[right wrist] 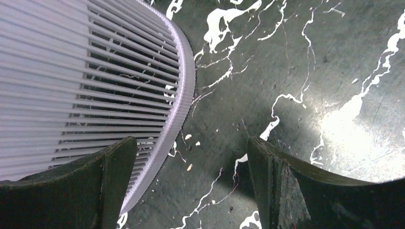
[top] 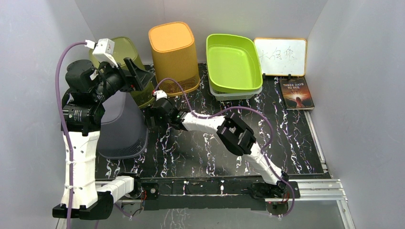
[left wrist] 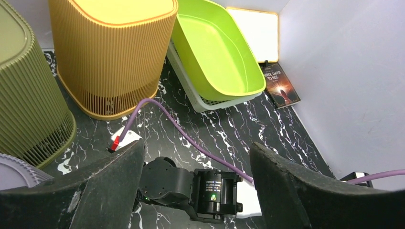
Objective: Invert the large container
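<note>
The large container is a pale lavender ribbed bin at the table's left. It stands with its closed base up and its flared rim down on the black marble table. My right gripper is open and empty, low beside the bin's right side. In the right wrist view the bin's wall and rim sit just inside my left finger, and the open gripper has bare table between its jaws. My left gripper is open and empty, raised above the bin. It also shows in the left wrist view, over the right wrist.
An olive ribbed bin and an orange ribbed bin stand upside down at the back. A lime green tub sits in a white tray. A whiteboard and a book are at the back right.
</note>
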`<control>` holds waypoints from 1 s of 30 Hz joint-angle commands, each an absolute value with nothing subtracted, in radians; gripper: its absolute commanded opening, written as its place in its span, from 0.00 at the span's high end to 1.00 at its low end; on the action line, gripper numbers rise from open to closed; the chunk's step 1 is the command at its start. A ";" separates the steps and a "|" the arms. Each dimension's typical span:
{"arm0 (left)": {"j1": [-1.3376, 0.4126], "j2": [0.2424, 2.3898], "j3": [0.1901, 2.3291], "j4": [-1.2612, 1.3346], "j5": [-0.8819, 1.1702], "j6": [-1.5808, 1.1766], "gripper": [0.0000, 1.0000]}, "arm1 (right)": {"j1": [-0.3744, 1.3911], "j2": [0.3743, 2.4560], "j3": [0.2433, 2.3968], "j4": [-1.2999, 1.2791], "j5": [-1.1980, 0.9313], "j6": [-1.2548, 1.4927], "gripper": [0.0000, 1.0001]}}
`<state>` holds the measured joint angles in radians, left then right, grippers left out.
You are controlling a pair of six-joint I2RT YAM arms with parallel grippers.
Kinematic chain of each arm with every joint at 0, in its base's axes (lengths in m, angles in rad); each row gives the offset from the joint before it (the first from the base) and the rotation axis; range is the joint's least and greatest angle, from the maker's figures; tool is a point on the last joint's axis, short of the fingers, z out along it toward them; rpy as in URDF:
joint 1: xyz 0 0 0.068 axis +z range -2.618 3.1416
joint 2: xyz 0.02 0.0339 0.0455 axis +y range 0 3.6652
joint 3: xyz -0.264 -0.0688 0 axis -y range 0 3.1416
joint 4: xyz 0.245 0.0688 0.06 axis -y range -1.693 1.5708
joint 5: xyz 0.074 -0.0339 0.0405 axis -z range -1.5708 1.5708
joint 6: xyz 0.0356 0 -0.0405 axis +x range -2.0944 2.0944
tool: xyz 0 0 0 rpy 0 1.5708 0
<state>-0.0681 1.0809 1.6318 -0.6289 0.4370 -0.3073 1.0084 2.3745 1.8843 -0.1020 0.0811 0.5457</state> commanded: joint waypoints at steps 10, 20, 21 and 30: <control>-0.066 1.025 1.599 -0.619 0.476 -0.314 0.21 | 0.976 1.921 1.502 -0.217 0.493 0.437 0.14; -0.066 0.982 1.484 -0.542 0.532 -0.373 0.03 | 0.839 1.748 1.519 -0.392 0.627 0.278 0.14; -0.066 0.980 1.471 -0.535 0.535 -0.377 0.01 | 0.821 1.748 1.537 -0.398 0.623 0.266 0.13; -0.066 0.981 1.448 -0.548 0.530 -0.364 0.02 | 0.696 1.836 1.714 -0.469 0.553 0.206 0.02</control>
